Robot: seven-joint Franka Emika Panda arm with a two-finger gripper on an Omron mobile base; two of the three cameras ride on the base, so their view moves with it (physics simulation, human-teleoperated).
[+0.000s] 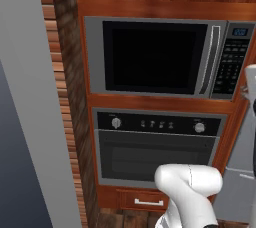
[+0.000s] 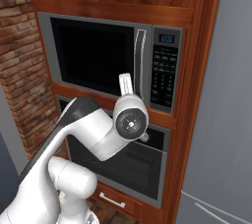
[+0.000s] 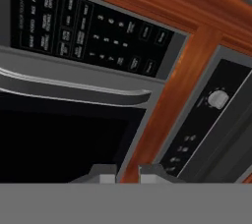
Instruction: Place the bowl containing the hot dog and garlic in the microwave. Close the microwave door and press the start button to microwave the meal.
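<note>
Microwave door [image 1: 155, 57] looks shut, bowl nowhere I can see so presumably inside; I've got the gripper [image 3: 128, 173] nearly closed on nothing, near the door's lower corner, so next I need to reach the keypad [image 3: 88, 26] start button.

From the left base view you look forward and slightly down at the microwave [image 1: 160, 57], seen nearly square-on with the oven [image 1: 157, 144] below it. Your right base view faces the same microwave from its right, at a slant, past the raised arm [image 2: 106, 132]. Your hand view sits close to the microwave's keypad [image 3: 88, 29], rolled sideways, sharing the door handle [image 3: 74, 88] and oven knob [image 3: 217, 99].
</note>
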